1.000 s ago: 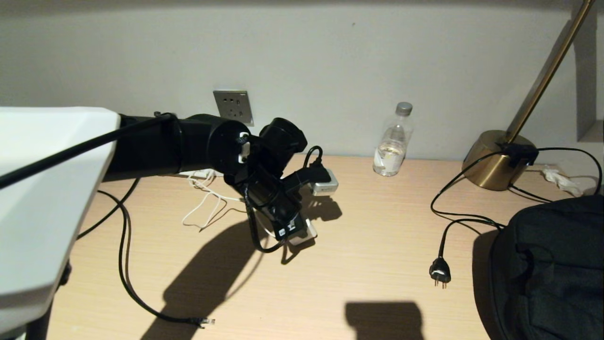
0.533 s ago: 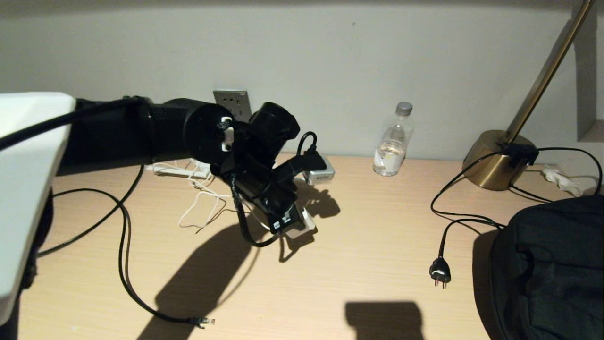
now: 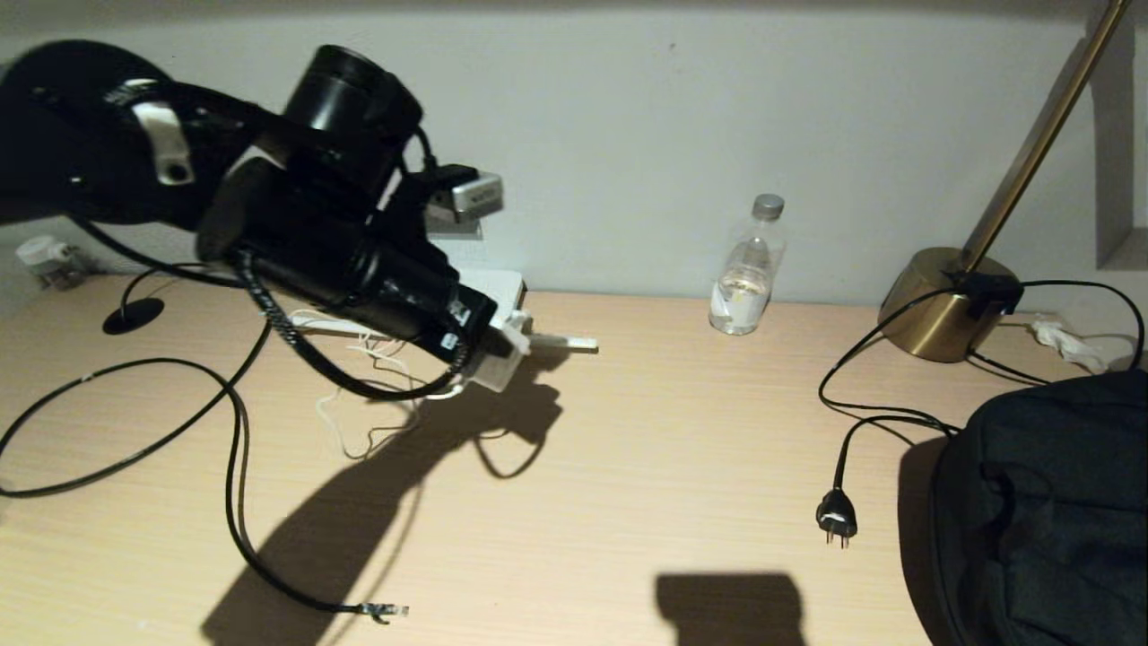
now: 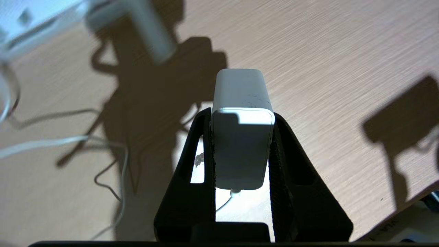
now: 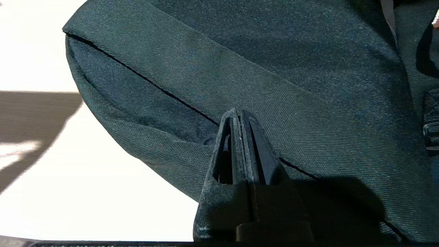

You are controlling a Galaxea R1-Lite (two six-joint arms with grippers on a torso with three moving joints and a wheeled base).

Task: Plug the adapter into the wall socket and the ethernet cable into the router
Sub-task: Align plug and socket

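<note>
Now the left gripper (image 4: pixel 241 137) clamps the adapter (image 4: pixel 241 130) above the desk (image 3: pixel 673 449); the right gripper (image 5: pixel 240 137), jaws together, sits by a bag (image 5: pixel 274 68). The arm apparently hides the socket, so misaligned pins could jam, or the cord (image 3: pixel 359 431) may snag.

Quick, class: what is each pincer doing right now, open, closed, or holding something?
Left pincer: closed on the white adapter, held above the desk.
Right pincer: closed, empty, beside the dark bag.
</note>
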